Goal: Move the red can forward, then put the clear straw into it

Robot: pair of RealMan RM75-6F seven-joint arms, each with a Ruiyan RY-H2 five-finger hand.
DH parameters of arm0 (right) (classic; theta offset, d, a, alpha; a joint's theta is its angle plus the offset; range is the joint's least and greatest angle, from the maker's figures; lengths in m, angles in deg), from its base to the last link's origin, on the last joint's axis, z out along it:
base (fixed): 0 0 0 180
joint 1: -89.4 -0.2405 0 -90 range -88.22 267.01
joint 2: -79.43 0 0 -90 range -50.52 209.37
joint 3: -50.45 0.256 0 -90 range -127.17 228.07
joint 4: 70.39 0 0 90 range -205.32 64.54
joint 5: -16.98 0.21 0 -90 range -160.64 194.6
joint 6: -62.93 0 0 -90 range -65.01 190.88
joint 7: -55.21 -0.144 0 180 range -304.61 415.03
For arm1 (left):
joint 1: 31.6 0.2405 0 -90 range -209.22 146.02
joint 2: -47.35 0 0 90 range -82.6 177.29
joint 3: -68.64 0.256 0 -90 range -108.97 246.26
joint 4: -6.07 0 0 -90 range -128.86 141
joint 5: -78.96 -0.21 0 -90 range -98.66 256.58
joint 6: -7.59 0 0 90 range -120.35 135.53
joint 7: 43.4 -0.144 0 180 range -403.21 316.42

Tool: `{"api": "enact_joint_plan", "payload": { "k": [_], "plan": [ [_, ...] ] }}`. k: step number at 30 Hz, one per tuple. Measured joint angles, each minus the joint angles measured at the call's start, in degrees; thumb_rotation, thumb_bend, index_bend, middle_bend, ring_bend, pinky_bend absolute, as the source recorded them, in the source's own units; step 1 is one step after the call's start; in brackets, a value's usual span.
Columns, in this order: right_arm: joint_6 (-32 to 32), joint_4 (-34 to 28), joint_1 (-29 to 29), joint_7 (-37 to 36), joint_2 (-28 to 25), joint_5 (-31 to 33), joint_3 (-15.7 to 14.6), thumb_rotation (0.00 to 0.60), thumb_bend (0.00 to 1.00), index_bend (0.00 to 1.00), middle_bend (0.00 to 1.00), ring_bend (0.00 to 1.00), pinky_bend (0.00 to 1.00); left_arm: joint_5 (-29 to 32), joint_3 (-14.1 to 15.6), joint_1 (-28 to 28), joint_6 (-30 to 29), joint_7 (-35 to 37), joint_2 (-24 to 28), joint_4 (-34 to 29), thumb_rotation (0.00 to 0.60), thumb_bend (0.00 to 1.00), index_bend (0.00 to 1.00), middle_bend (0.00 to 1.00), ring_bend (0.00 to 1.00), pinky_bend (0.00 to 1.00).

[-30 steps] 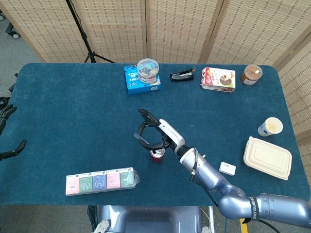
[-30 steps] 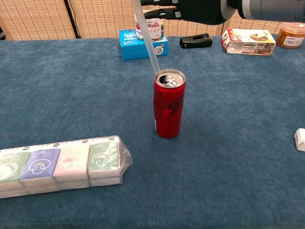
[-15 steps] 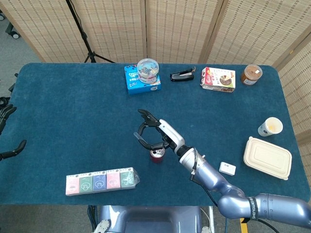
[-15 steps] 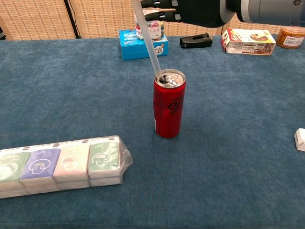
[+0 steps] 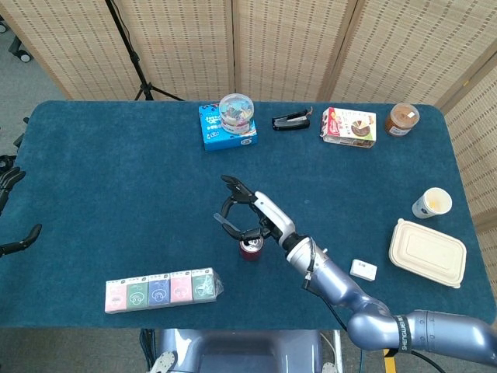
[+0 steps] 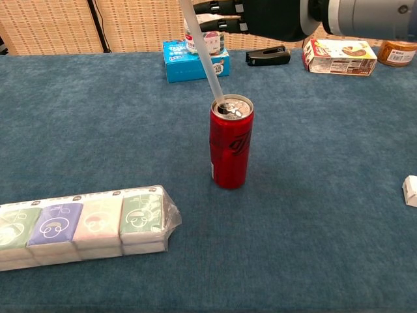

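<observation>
Leaning in from above, the clear straw (image 6: 203, 55) has its lower tip at the mouth of the red can (image 6: 230, 141), which stands upright near the middle of the table (image 5: 101, 194), toward its front edge. The straw looks light, springy and easily kinked, so a gentle hold high up suits it. The right hand (image 5: 250, 213) pinches its top. The left hand (image 5: 12, 210) rests unclenched, holding nothing, off the table's left edge.

A deep blue-teal cloth is seen over the table (image 6: 78, 117). The can (image 6: 230, 147) is red with black lettering and a silver top; the straw (image 6: 203, 55) is clear. The tissue packs (image 6: 81, 225) are coloured green, pink, blue and green, and the box (image 6: 194, 64) is blue.
</observation>
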Motion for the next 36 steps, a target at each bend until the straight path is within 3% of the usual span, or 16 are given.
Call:
{"api": "enact_joint_plan", "payload": {
  "k": [36],
  "plan": [
    [-0.38, 4.95, 1.34, -1.5, 2.84, -4.78, -2.27, 0.6, 0.52, 0.58, 0.0, 0.0, 0.0, -0.7, 0.38, -0.22, 0.48, 0.32, 0.25, 0.1, 0.6, 0.35, 0.0, 0.0, 0.0, 0.0]
  ]
}}
